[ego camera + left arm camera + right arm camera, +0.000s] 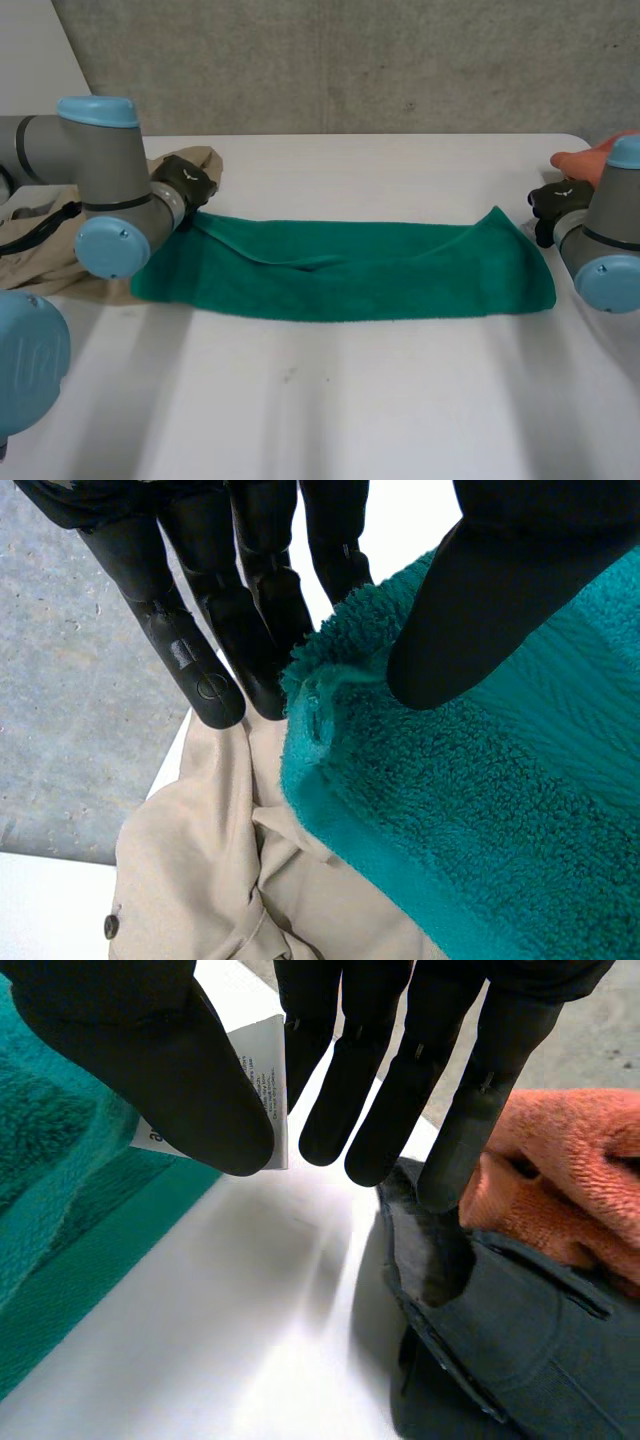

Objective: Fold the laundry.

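Grey concrete wall (350, 60) stands behind the white tabletop (380, 400) where I work; at its far left lies a crumpled beige garment (35, 235), partly behind my left arm; my left robot hand (186, 186) sits at that garment's far edge, on the far left corner of the green towel (350, 275); in my left wrist view the thumb presses on top of that fluffy corner while the fingers run straight along its other side, so the corner is pinched between them, over the beige cloth; from there the towel stretches across the middle of the tabletop as a long band, with a loose edge sagging along its middle; its near edge lies flat on the white surface; its far right corner stands up in a small peak, close beside my right robot hand (556, 203); in my right wrist view a white label (262, 1070) with printed text sticks out from the towel's edge, and I have it nipped between the thumb and the nearest straight finger; the other fingers hang spread and hold nothing; beyond their tips lies a dark grey garment (480, 1330), with an orange cloth (560, 1170) touching it.
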Controlling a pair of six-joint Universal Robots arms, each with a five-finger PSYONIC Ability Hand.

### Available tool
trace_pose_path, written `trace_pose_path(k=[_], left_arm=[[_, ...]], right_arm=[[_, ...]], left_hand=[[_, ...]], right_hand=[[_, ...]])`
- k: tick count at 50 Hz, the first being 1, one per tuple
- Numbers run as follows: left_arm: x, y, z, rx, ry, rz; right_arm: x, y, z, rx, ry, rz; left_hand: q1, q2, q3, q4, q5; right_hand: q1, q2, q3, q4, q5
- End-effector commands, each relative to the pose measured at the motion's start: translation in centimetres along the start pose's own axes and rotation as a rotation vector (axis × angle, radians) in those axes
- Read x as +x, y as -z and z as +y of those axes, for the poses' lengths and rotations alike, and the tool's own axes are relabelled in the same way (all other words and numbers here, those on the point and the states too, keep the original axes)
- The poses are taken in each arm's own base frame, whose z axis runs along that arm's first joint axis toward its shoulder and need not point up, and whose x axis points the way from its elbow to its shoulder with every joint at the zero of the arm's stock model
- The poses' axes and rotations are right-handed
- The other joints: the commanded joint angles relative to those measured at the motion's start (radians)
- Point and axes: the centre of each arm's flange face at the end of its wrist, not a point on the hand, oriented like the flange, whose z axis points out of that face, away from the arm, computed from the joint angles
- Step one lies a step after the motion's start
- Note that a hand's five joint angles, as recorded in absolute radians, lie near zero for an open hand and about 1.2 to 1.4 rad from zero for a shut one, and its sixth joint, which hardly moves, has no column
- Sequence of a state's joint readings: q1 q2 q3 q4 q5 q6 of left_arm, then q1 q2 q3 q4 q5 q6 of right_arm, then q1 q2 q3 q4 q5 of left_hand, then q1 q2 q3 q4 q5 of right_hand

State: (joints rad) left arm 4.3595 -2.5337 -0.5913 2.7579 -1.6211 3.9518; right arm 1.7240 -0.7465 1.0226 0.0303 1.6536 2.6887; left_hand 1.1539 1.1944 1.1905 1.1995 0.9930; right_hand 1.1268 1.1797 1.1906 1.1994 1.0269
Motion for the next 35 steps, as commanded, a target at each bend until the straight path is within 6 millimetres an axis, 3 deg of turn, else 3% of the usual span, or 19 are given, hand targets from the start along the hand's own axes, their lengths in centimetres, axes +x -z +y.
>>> trace_pose_path(k=[1, 7, 8, 9, 15, 20, 23, 35], left_arm=[[0.2, 0.0, -0.3, 0.008, 0.004, -0.006], [0.6, 0.2, -0.4, 0.005, 0.000, 0.008], [0.5, 0.4, -0.4, 0.003, 0.001, 0.008], [0.4, 0.5, -0.5, 0.003, 0.002, 0.008], [-0.6, 1.7, -0.7, -0.004, 0.012, 0.008], [-1.6, 3.4, -1.5, 0.007, 0.028, 0.006], [-1.6, 4.0, -1.8, 0.017, 0.035, 0.014], [-1.3, 4.9, -2.9, 0.055, 0.067, 0.029]], right_arm=[[0.6, 0.2, -0.6, 0.055, 0.017, 0.039], [0.3, -0.1, -0.4, 0.025, 0.085, 0.031], [0.5, 0.2, -0.7, 0.005, 0.096, 0.022], [0.7, 0.3, -0.9, -0.004, 0.096, 0.017], [1.5, 1.1, -3.9, 0.013, 0.036, -0.040], [0.8, 1.5, -6.3, 0.075, -0.009, -0.172], [0.2, 1.1, -6.6, 0.084, -0.013, -0.210], [-3.1, -1.8, -2.8, -0.022, -0.028, -0.330]], left_hand=[[0.242, 0.202, 0.206, 0.197, 0.229], [0.242, 0.202, 0.206, 0.197, 0.229], [0.242, 0.202, 0.206, 0.197, 0.229], [0.242, 0.202, 0.206, 0.197, 0.229], [0.242, 0.202, 0.206, 0.197, 0.229], [0.242, 0.202, 0.206, 0.197, 0.229], [0.242, 0.202, 0.206, 0.197, 0.229], [0.242, 0.202, 0.206, 0.197, 0.229]], right_hand=[[0.269, 0.217, 0.206, 0.197, 0.195], [0.228, 0.176, 0.165, 0.156, 0.154], [-0.548, -0.601, -0.612, -0.621, -0.623], [-0.841, -0.894, -0.904, -0.913, -0.915], [-0.811, -0.864, -0.875, -0.884, -0.886], [-0.671, -0.724, -0.735, -0.744, -0.746], [-0.577, -0.630, -0.641, -0.649, -0.651], [-0.474, -0.527, -0.538, -0.546, -0.548]])
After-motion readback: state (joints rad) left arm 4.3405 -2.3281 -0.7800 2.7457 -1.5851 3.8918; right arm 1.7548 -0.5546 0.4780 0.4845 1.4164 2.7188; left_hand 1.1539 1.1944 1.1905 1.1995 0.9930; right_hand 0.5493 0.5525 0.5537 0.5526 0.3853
